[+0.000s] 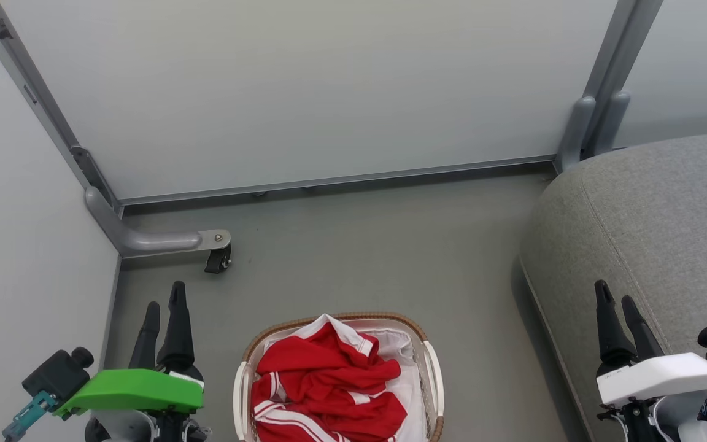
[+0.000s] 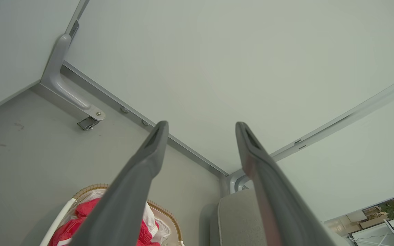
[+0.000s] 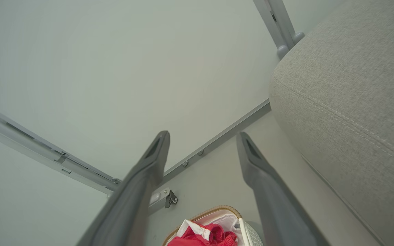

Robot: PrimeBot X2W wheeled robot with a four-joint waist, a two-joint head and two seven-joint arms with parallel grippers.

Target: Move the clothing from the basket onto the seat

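Observation:
Red clothing with white stripe trim lies bunched in the white basket with a brown woven rim, low in the middle of the head view. The clothing and basket rim also show at the bottom of the left wrist view, and the clothing in the basket at the bottom of the right wrist view. The grey seat fills the right side. My left gripper stands open left of the basket, holding nothing. My right gripper stands open over the seat's front, holding nothing.
Pale partition panels with grey metal frames close off the back and left. A frame foot with a small caster juts onto the grey floor left of centre. The seat rises beside the basket's right.

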